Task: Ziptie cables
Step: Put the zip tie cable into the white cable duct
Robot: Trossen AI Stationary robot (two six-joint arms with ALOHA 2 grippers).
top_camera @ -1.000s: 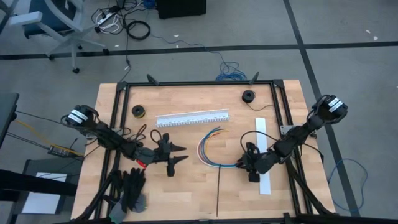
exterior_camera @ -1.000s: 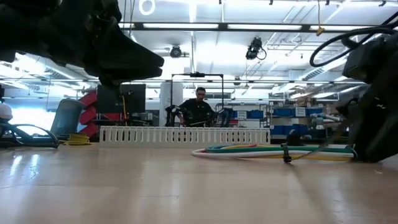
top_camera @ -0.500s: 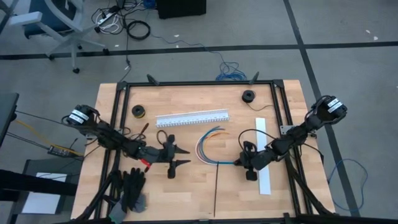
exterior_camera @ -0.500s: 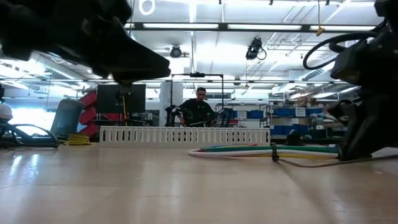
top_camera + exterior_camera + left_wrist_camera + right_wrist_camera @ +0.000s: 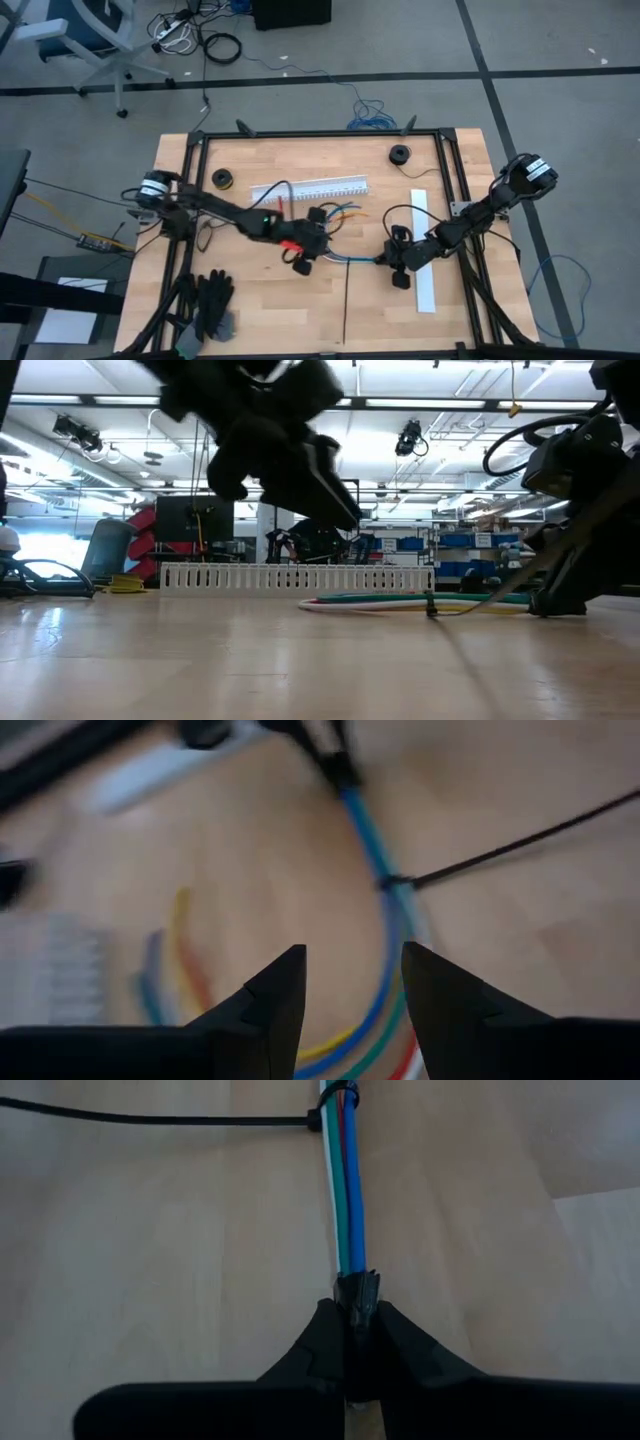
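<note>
The cables [image 5: 362,260] are a bundle of blue, green, white and red wires lying in a curve on the table. A black ziptie [image 5: 335,1100] circles them, and its long tail [image 5: 345,300] runs toward the near edge. My right gripper [image 5: 395,262] is shut on the bundle's dark plug end. My left gripper [image 5: 312,243] hovers open above the curved part of the cables [image 5: 385,960], touching nothing. In the low view the bundle [image 5: 400,600] rests flat on the wood, with my left gripper [image 5: 290,450] above it. My right gripper pinches the dark plug end [image 5: 358,1292] of the bundle between its two fingertips [image 5: 322,1335]. The fingers come at a steep slant from the table's right and lie along the wires. The bundle stays on the table and runs straight away from the fingers.
A white slotted channel [image 5: 310,190] lies beyond the cables. A white strip [image 5: 423,250] sits beside my right gripper. Two black spools [image 5: 222,178] [image 5: 400,154] stand near the far edge, and black gloves [image 5: 210,305] lie at the near left corner. People stand in the room behind.
My left arm has swung toward the table's right, from beside the cables to above their curved part, still open. My right gripper has moved slightly toward the table's left, and the plug end and the ziptie tail have slid along with it.
</note>
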